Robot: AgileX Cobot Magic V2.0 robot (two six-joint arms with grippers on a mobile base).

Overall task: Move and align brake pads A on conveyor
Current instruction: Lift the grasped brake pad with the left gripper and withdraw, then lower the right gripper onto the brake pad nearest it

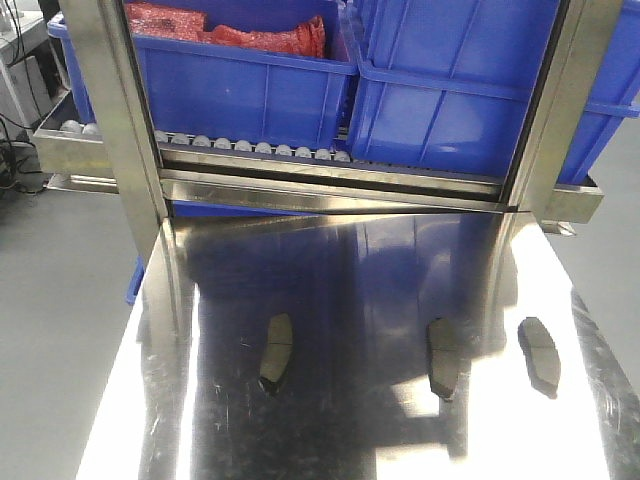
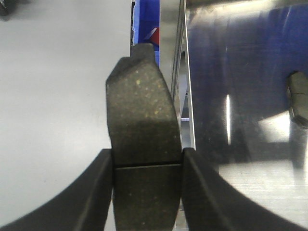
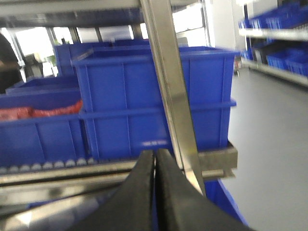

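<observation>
The left end effector (image 2: 147, 161) hangs at the edge of the desk (image 2: 231, 144), its two black fingers (image 2: 96, 192) clamped on either side of a brake pad (image 2: 139, 106). The right end effector (image 3: 155, 159) is held higher than the desk top, with its fingers pressed together tip to tip and gripping nothing.

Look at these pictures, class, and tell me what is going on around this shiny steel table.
The robot's left pincer is shut on one brake pad, holding it by the edge of the steel table, with grey floor showing beside it. Three more lie apart on the table: a left pad, a middle pad and a right pad. A conveyor is in view. The right pincer is shut and empty, pointing toward the blue bins.
</observation>
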